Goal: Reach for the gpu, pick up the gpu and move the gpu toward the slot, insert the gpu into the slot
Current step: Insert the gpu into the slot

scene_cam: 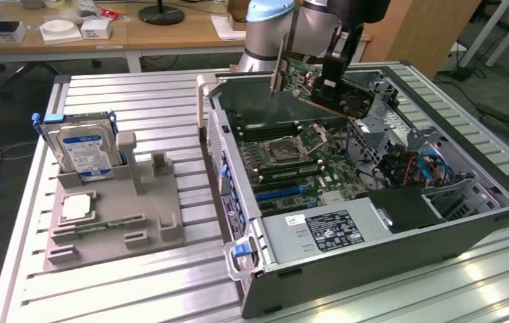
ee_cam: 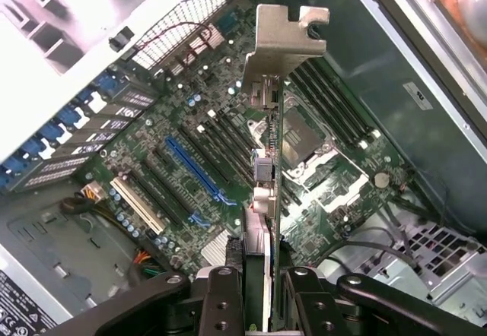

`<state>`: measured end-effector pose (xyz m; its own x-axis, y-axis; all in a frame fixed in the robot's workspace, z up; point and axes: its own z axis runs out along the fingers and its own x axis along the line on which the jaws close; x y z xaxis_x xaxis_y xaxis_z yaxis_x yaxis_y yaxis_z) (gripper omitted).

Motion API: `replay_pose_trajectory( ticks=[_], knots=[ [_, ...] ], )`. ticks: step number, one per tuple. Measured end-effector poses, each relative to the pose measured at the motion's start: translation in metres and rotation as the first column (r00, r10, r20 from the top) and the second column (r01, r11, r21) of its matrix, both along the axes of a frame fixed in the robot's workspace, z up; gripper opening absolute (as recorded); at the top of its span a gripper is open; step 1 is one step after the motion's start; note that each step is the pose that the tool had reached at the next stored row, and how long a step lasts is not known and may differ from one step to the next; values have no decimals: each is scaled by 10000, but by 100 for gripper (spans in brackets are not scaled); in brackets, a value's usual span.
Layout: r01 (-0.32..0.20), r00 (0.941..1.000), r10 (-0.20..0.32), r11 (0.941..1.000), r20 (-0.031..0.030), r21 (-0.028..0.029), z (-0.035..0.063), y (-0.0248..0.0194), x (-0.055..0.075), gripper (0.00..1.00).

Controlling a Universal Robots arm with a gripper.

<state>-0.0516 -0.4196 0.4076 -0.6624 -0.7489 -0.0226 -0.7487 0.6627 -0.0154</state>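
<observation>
Wrist view: the gripper [ee_cam: 262, 279] is closed narrowly on the gpu [ee_cam: 268, 199], its two dark fingers [ee_cam: 221, 294] pinching the thin card, which is seen edge-on. The card's metal end bracket [ee_cam: 287, 41] sits at the far end from the fingers. The gpu hangs in the air over the motherboard [ee_cam: 342, 169], not touching it. The blue slot [ee_cam: 194, 170] lies on the board just beside the line of the card, with the CPU socket [ee_cam: 300, 140] on the card's other side.

In the exterior view the gripper [scene_cam: 334, 84] holds the gpu [scene_cam: 301, 73] tilted above the open computer case [scene_cam: 470, 222] — at about twelve o'clock of the case opening. The motherboard [scene_cam: 304, 171] lies flat inside, below the card. A labelled power supply [scene_cam: 326, 232] sits at six o'clock of the board.

At nine o'clock of the case, well apart from it, a grey holder [scene_cam: 151, 202] rests on the slatted metal table [scene_cam: 128, 94]. A blue-labelled hard drive [scene_cam: 82, 151] stands upright in the holder, at its eleven o'clock — a small green memory stick [scene_cam: 102, 225] lies at its seven o'clock.
</observation>
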Motion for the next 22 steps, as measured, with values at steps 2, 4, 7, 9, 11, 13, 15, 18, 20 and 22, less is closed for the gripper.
replay_pose_trajectory(
  ticks=[2, 4, 7, 9, 11, 13, 15, 18, 20, 22],
  knots=[
    [-205, 9998, 205, 9998, 1, 2, 0, 0, 0, 27],
    [-415, 9991, 415, 9991, 1, 6, 0, 0, 0, 27],
    [-878, 9961, 878, 9961, 1, 10, 0, -1, 0, 27],
    [-1596, 9872, 1596, 9872, 1, 10, 0, -8, -1, 27],
    [-1735, 9848, 1735, 9848, 1, 10, 0, -9, -1, 27],
    [-1890, 9820, 1890, 9820, 1, 10, 0, -10, -1, 27],
    [-2060, 9786, 2060, 9786, 0, 10, 0, -12, -1, 27],
    [-2295, 9733, 2295, 9733, 1, 10, 0, -17, -3, 27],
    [-2460, 9693, 2460, 9693, 1, 10, -1, -20, -4, 27],
    [-2607, 9654, 2607, 9654, 1, 10, 0, -24, -6, 27]
  ],
)
